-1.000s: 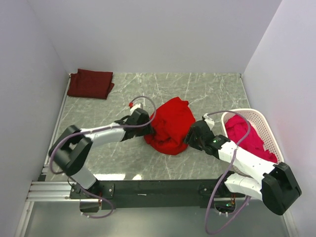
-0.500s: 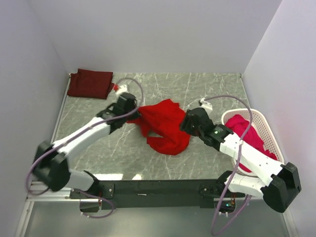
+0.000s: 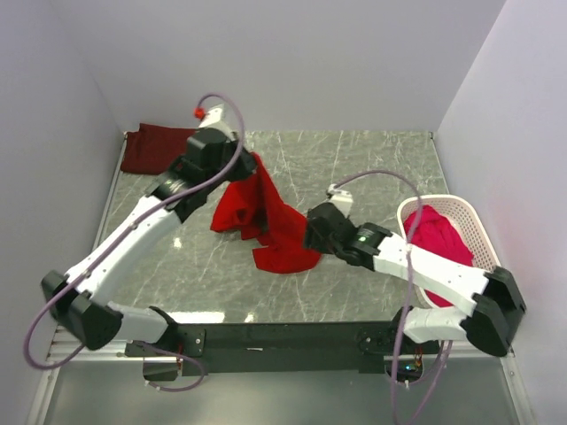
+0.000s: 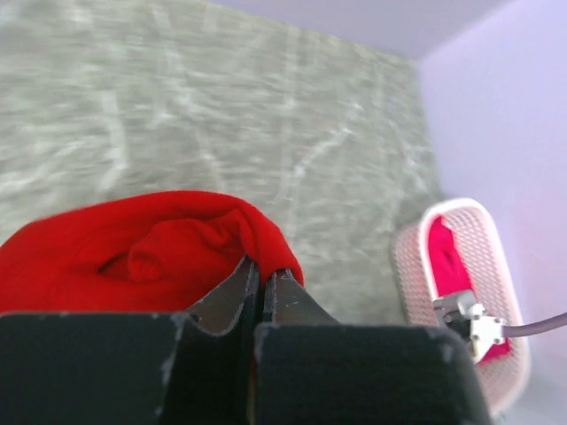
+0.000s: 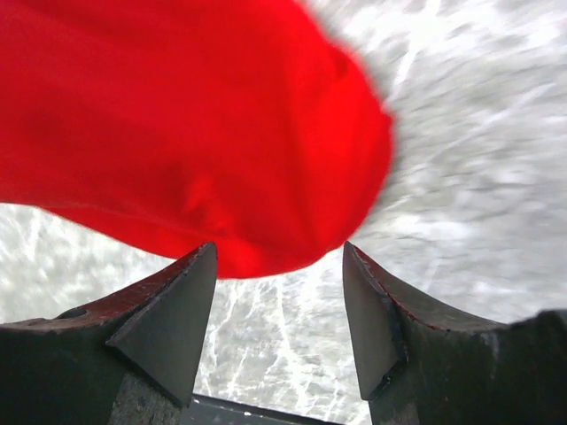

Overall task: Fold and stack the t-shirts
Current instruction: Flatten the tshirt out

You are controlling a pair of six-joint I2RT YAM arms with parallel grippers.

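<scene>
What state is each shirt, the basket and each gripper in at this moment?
bright red t-shirt, unfolded, one edge lifted, lower part on the table.
dark maroon t-shirt, folded, flat in the far left corner.
white basket, upright, with cloth in it.
pinkish-red t-shirt, crumpled inside the white basket.
left gripper, shut on the bright red t-shirt.
right gripper, open, empty, at the bright red t-shirt's lower edge.

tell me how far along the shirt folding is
Done: one dark maroon t-shirt lies folded in the far left corner. In hand: the left pincer is shut on a bright red t-shirt, holding one end up, with the right pincer open at its lower edge. Left: folding and stacking that shirt, then the pinkish-red cloth in the white basket.
</scene>
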